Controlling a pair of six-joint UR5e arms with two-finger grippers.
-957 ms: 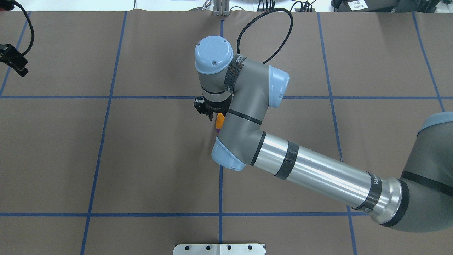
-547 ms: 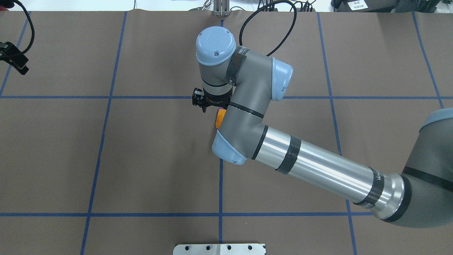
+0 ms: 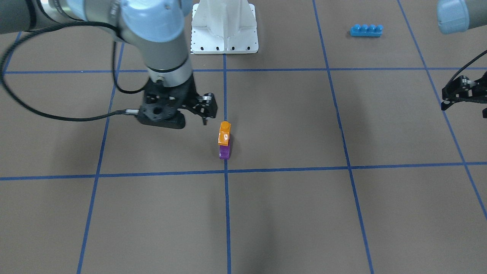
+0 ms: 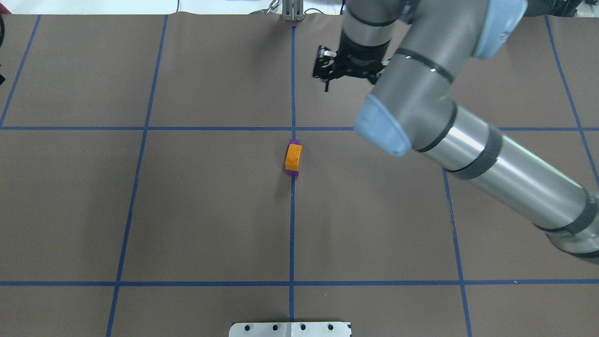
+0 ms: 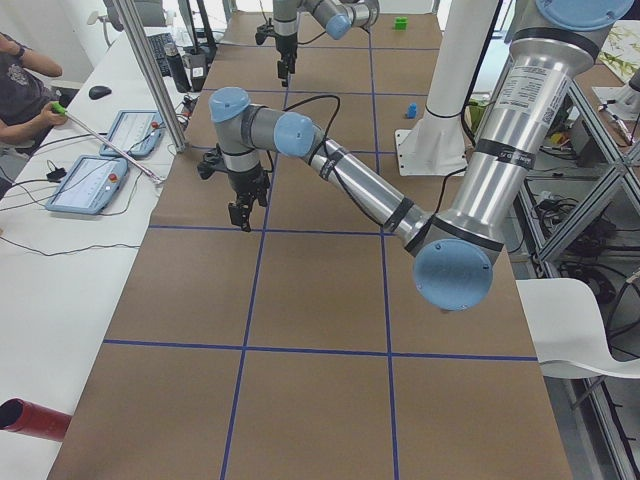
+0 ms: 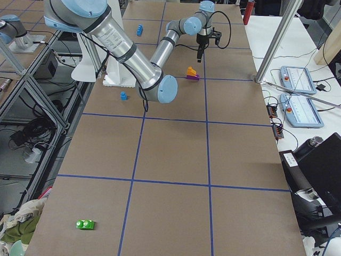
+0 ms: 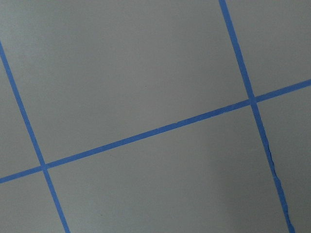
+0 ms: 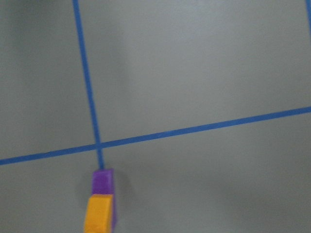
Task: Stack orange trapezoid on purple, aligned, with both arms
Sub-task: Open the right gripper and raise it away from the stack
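The orange trapezoid (image 4: pixel 293 157) sits on the purple block (image 4: pixel 294 142) at the table's middle, on a blue tape line. The purple edge peeks out at the far end. The stack also shows in the front view, orange (image 3: pixel 224 134) over purple (image 3: pixel 224 153), and in the right wrist view (image 8: pixel 99 213). My right gripper (image 4: pixel 348 77) is open and empty, raised, beyond and to the right of the stack. One of its fingers (image 4: pixel 326 85) shows; the arm hides the other. My left gripper (image 3: pixel 462 102) is open and empty, far out at the table's left side.
A long blue four-stud brick (image 3: pixel 366 30) lies near the robot's base on the left side. A small blue block (image 6: pixel 123 96) and a green brick (image 6: pixel 85 224) lie on the right side. The white base mount (image 3: pixel 224 26) stands at the robot's edge. Operator tablets (image 5: pixel 90 185) lie beyond the far edge.
My right gripper has risen and moved away from the stack to the far right, leaving the orange trapezoid on the purple block. My left gripper has drifted left, out of the overhead view.
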